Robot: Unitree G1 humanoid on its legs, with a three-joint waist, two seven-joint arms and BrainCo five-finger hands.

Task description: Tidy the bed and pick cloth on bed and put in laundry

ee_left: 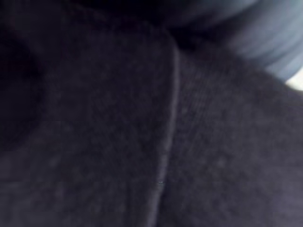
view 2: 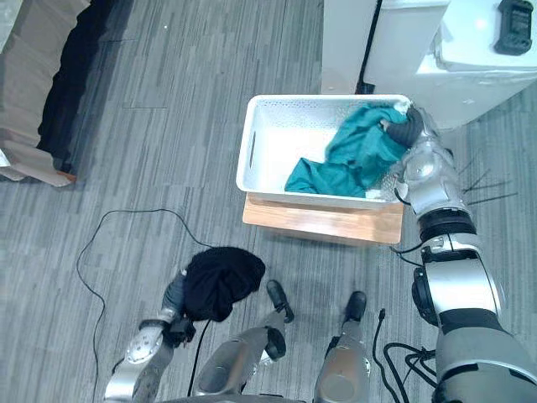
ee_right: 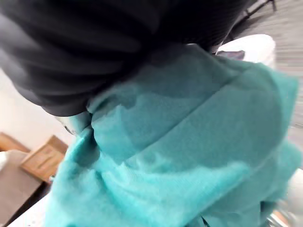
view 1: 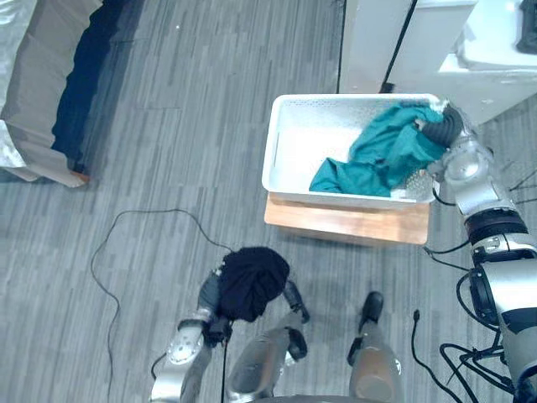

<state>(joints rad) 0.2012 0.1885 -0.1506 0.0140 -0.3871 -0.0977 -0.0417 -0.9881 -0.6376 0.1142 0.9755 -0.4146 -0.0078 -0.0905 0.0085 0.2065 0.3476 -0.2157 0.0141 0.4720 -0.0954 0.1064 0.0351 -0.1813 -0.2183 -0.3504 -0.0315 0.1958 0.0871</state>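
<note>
A bunched black cloth (view 1: pixel 252 281) hangs above the floor in front of me, with my left hand (view 1: pixel 209 294) shut on it from the left; the same cloth (ee_left: pixel 142 118) lies right against that hand in the left wrist view. A teal cloth (view 1: pixel 382 151) is spread in the right half of the white laundry basket (view 1: pixel 273 143). My right hand (view 1: pixel 440 128) sits at the basket's far right corner, shut on the teal cloth's upper end. In the right wrist view the teal cloth (ee_right: pixel 189 156) drapes down from under that hand (ee_right: pixel 94 47).
The basket stands on a low wooden platform (view 1: pixel 344 222) on the grey plank floor. White furniture (view 1: pixel 377 42) stands behind it. The bed (view 1: pixel 42 84) with pale bedding and a dark side is at the far left.
</note>
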